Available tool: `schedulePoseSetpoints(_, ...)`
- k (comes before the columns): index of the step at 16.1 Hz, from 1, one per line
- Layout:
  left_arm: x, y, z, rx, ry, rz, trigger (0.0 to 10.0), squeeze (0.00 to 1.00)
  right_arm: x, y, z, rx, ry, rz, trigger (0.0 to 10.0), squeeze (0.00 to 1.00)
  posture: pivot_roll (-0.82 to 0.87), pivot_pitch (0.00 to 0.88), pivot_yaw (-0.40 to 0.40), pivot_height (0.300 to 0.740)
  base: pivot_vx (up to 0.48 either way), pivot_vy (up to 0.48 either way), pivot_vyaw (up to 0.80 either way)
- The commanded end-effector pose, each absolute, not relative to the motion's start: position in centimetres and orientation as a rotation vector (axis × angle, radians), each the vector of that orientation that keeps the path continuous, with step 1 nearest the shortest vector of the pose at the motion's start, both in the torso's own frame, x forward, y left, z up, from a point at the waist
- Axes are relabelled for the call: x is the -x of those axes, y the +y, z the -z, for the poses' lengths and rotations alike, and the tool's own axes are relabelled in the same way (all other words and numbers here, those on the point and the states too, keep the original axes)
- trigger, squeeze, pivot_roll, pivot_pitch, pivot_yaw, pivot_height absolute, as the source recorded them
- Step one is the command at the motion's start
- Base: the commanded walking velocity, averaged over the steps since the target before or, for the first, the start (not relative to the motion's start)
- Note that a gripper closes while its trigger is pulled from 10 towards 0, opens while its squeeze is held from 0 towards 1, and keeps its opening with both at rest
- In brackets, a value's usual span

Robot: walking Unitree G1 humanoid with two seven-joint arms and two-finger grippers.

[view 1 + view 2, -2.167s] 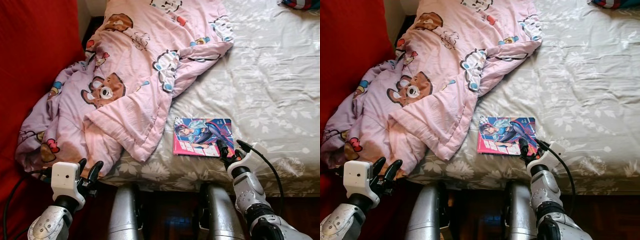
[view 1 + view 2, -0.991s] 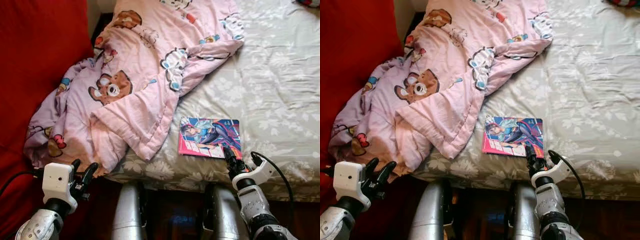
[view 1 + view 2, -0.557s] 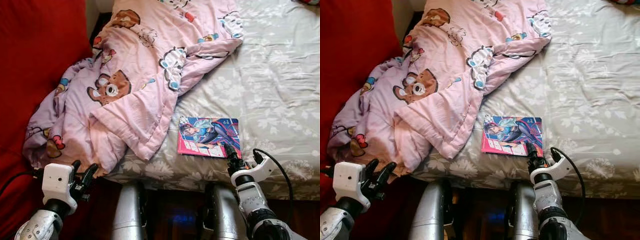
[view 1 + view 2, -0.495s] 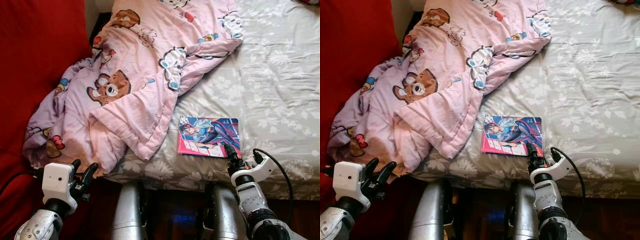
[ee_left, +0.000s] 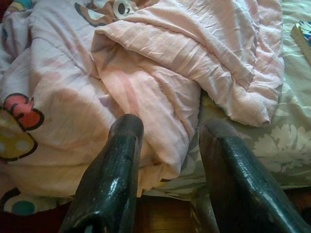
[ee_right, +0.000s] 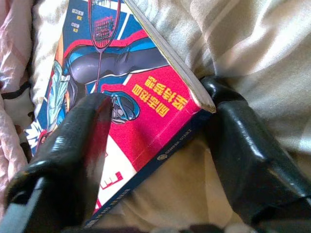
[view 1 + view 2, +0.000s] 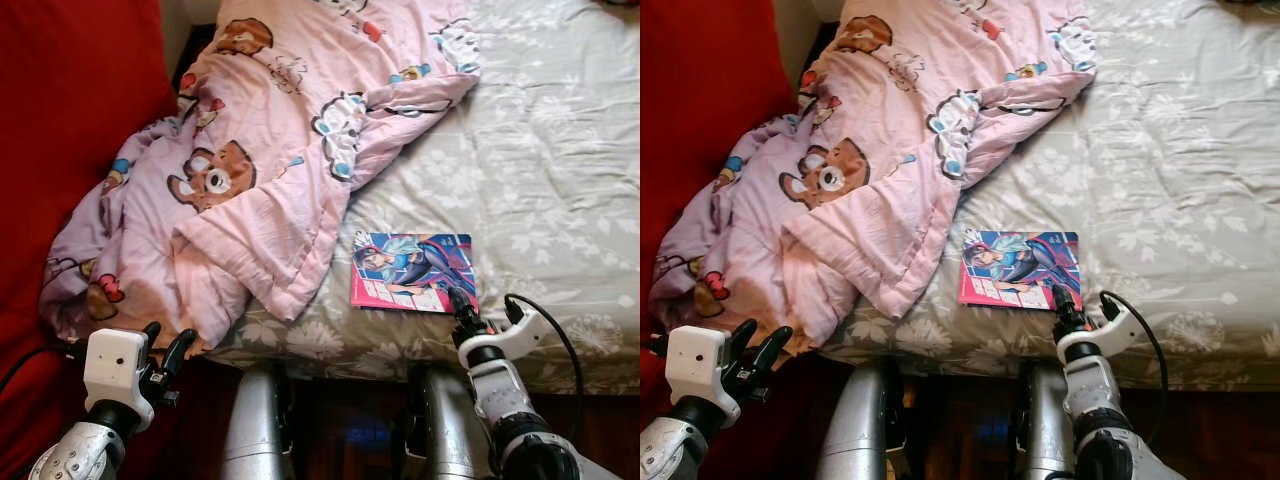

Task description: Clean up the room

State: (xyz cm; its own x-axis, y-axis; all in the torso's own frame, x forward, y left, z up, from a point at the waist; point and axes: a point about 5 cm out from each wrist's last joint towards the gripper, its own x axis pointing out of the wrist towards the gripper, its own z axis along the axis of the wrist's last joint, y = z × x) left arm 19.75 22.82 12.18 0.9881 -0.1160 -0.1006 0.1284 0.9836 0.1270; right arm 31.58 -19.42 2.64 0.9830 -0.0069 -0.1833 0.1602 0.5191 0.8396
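A colourful comic book [image 7: 413,272] lies flat on the grey floral bed sheet [image 7: 540,150], close to the bed's near edge. My right gripper [image 7: 468,308] is at the book's near right corner. In the right wrist view it is open and straddles that corner [image 6: 121,97], one finger over the cover and the other beside the spine edge. A pink cartoon-print blanket [image 7: 270,170] lies crumpled across the bed's left side and hangs over the edge. My left gripper [image 7: 170,335] is open, low in front of the hanging blanket folds [image 5: 160,63], holding nothing.
A large red fabric surface [image 7: 70,100] borders the bed on the left. My silver legs [image 7: 255,430] stand against the bed's near edge over a dark wooden floor. The right part of the sheet is bare.
The camera has shifted slightly, so the whole scene sits a little differently. My right gripper stays at the book's near right corner; the left gripper has barely moved.
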Motion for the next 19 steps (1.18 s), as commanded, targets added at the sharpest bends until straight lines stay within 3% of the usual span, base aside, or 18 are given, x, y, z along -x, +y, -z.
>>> schedulePoseSetpoints(1,-19.4,23.2,-11.9,-0.143,0.124,0.111,10.0,0.0,-31.5,-17.0,-2.1,-1.057,0.231,0.035,0.0,0.0,0.27,0.332,0.141,0.571,0.0,0.0,0.0)
schedulePoseSetpoints(9,-19.7,22.9,-11.6,-0.14,0.121,0.117,10.0,0.0,-29.8,-16.9,-0.3,-1.056,0.266,0.081,0.0,0.0,0.25,0.323,0.127,0.571,0.0,0.0,0.0)
schedulePoseSetpoints(13,-19.8,22.7,-11.4,-0.136,0.12,0.117,10.0,0.0,-27.8,-17.4,1.5,-1.052,0.285,0.198,0.0,0.0,0.24,0.322,0.123,0.571,0.0,0.0,0.0)
schedulePoseSetpoints(19,-20.1,22.6,-11.2,-0.132,0.109,0.111,10.0,0.0,-27.7,-18.6,1.2,-0.939,0.231,0.371,0.0,0.0,0.22,0.299,0.101,0.571,0.0,0.0,0.0)
